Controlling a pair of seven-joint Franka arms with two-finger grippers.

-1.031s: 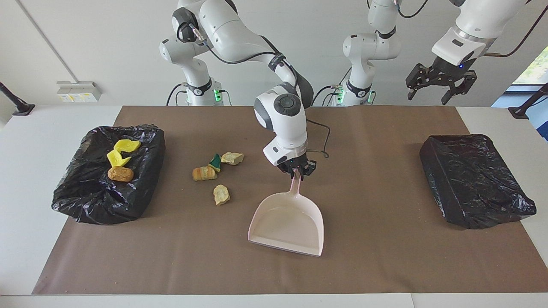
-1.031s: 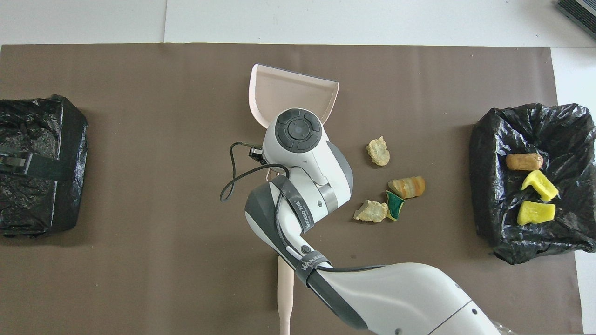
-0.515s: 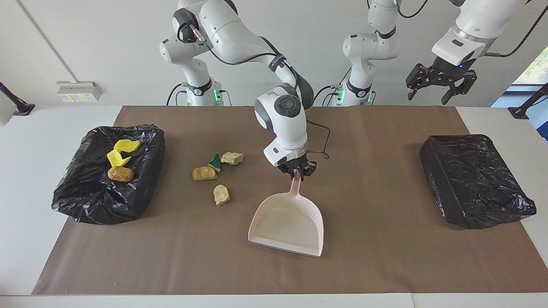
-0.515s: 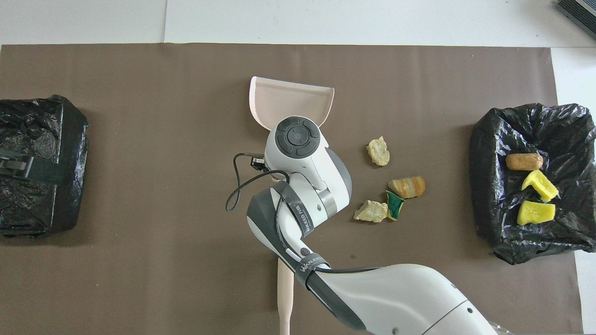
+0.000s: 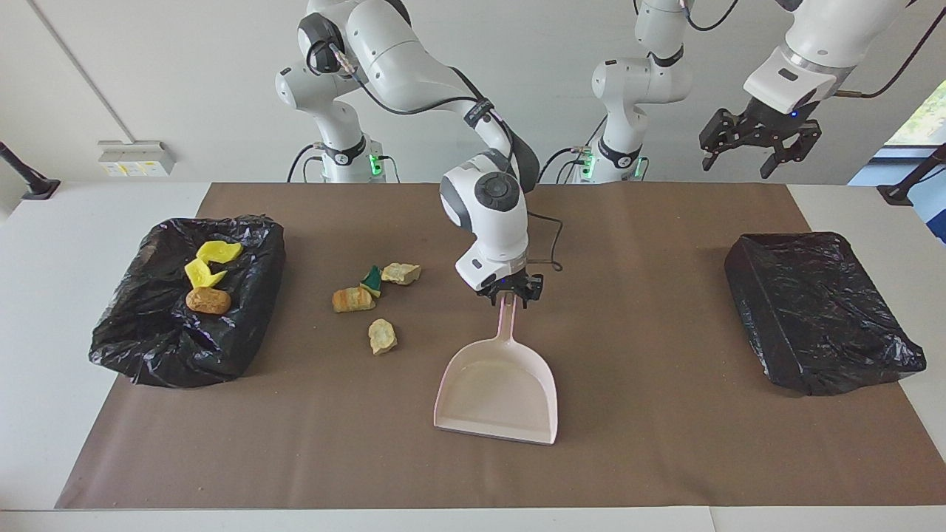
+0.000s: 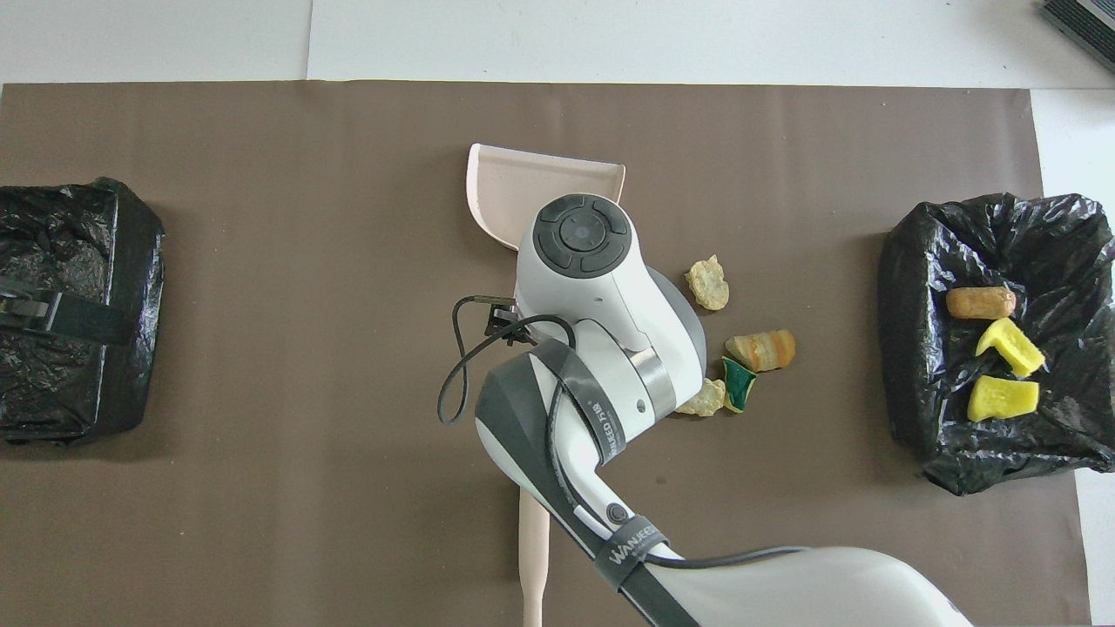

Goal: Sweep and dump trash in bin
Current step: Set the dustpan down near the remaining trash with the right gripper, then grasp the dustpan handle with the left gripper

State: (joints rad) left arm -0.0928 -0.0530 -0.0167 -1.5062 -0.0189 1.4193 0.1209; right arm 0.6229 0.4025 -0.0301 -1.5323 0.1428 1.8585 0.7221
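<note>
The pink dustpan (image 5: 497, 391) (image 6: 523, 187) lies flat on the brown mat, its handle pointing toward the robots. My right gripper (image 5: 508, 293) hangs just over the handle's end, open, one finger on each side; its own wrist hides it in the overhead view. Several trash lumps lie on the mat beside the pan, toward the right arm's end: an orange one (image 5: 353, 298) (image 6: 762, 348), a green one (image 5: 372, 279) (image 6: 739, 385) and two tan ones (image 5: 401, 273) (image 5: 382, 336). The black-bagged bin (image 5: 251, 295) (image 6: 906, 348) holds two yellow lumps (image 5: 219, 251) and a brown lump (image 5: 208, 300). My left gripper (image 5: 761, 144) waits open, raised at the left arm's end.
A second black-bagged bin (image 5: 820, 310) (image 6: 78, 383) stands at the left arm's end of the mat. A beige brush handle (image 6: 533, 557) lies on the mat nearer to the robots than the dustpan, partly under the right arm.
My right gripper has opened, let go of the dustpan handle and risen slightly. The pan has settled flat on the mat. The left arm has barely moved.
</note>
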